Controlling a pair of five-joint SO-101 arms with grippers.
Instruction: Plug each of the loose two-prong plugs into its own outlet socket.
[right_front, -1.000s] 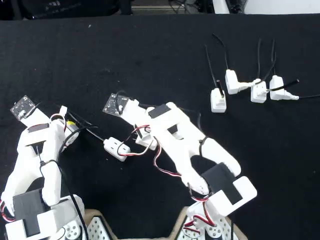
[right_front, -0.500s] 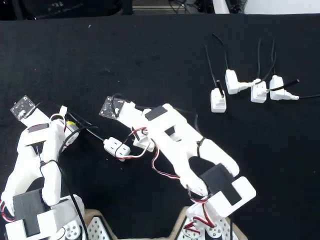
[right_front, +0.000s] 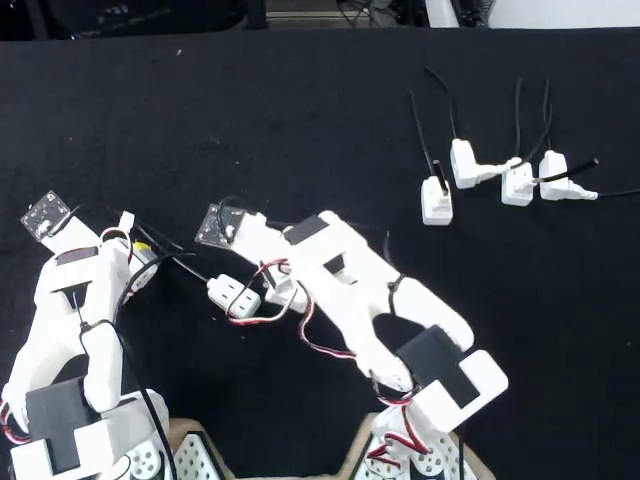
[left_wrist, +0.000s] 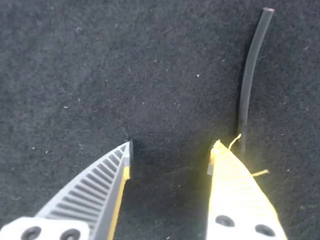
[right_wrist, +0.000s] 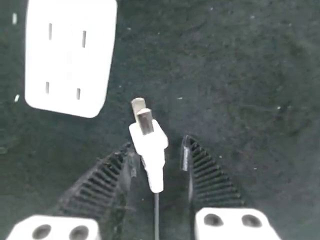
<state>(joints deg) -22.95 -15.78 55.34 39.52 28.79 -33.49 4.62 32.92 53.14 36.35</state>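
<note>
White plug (right_wrist: 148, 142) in right end effector (right_wrist: 156, 145)

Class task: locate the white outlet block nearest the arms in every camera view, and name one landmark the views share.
High view: the outlet block lies lower left of centre, beside the right hand.
Right wrist view: the outlet block lies past the prongs of the plug at the right hand.
Left wrist view: a black cord beside the open left hand.
Shared landmark: the black cloth.
</note>
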